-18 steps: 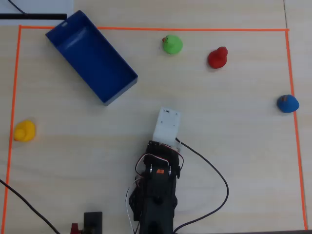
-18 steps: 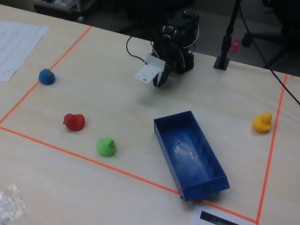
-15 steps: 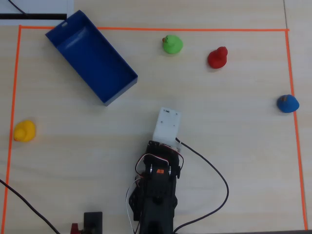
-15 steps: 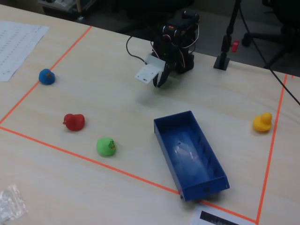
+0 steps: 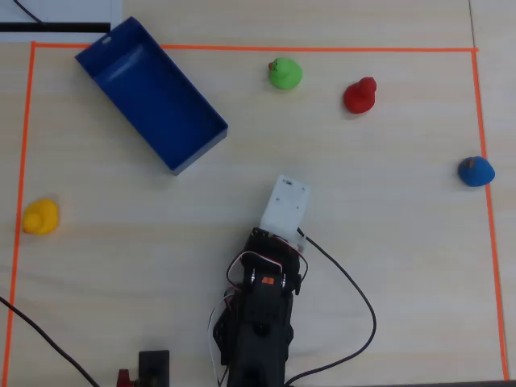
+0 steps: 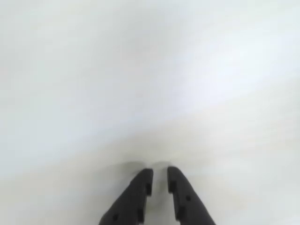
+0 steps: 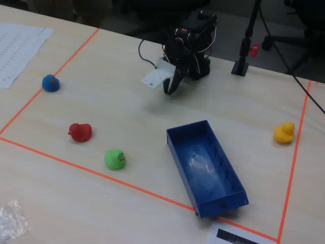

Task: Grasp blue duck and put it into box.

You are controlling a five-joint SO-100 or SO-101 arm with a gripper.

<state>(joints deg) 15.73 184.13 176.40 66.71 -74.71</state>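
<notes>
The blue duck [image 5: 476, 171] sits by the right orange tape line in the overhead view; in the fixed view the same blue duck [image 7: 50, 82] is at the far left. The empty blue box [image 5: 153, 97] lies at the top left, and in the fixed view the box [image 7: 205, 163] is at centre right. My gripper [image 7: 167, 92] hangs over bare table near the arm's base, far from both duck and box. In the wrist view the gripper [image 6: 159, 171] shows two black fingers almost together with nothing between them. From overhead the white wrist housing [image 5: 286, 203] hides the fingers.
A green duck [image 5: 285, 73] and a red duck [image 5: 359, 96] stand along the top, and a yellow duck [image 5: 39, 217] at the left. Orange tape [image 5: 487, 201] frames the work area. A paper sheet [image 7: 18, 46] lies outside it, and a black stand [image 7: 240, 67] inside the side lines at the table's near edge.
The arm's head has turned slightly toward the blue duck's side, rightward in the overhead view, and the gripper has tilted a little. Ducks and box are unmoved.
</notes>
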